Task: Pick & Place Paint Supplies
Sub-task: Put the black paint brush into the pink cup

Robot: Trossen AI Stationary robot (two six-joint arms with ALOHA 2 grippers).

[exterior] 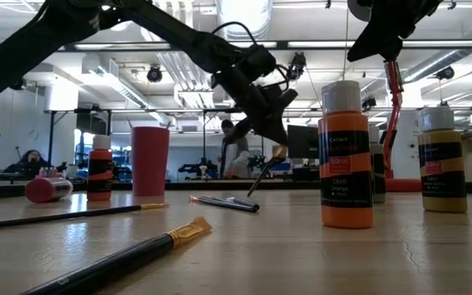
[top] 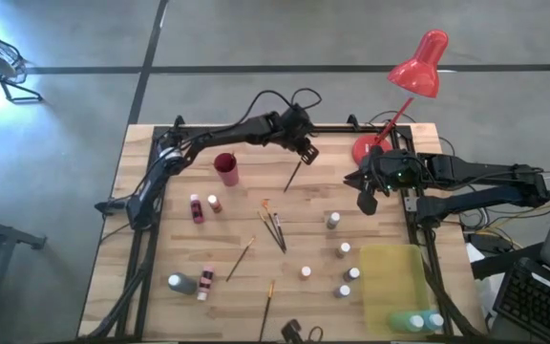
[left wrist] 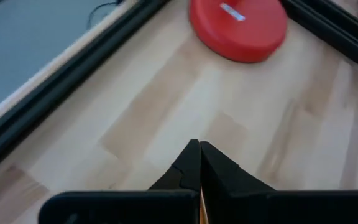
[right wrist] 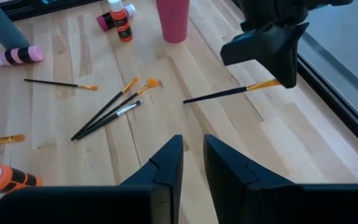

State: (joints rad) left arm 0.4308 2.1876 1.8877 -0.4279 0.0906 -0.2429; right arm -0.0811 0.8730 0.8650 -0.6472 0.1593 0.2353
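Observation:
My left gripper (top: 306, 150) is at the table's far middle, raised above the wood and shut on a thin dark-handled paintbrush (top: 294, 175). The right wrist view shows that brush (right wrist: 229, 93) running out from under the left gripper (right wrist: 272, 62). My right gripper (top: 367, 203) hangs over the table's right side, its fingers (right wrist: 166, 155) a little apart with nothing between them. Several small paint bottles (top: 344, 250) stand or lie on the wood. Loose brushes (top: 275, 229) lie flat mid-table. My left gripper pinches the paintbrush between its two fingers near the orange bristle end (right wrist: 267, 84). The fingers slant down from above and lie across the brush. The dark handle (exterior: 260, 176) hangs slanting down below them. Whether its free end touches the table, I cannot tell.
A red cup (top: 226, 169) stands left of the held brush. The red lamp's base (top: 364, 150) sits close on its right. A yellow tray (top: 394, 277) at the near right holds a green and a blue bottle (top: 418, 322). More brushes (top: 240, 258) lie toward the near edge.

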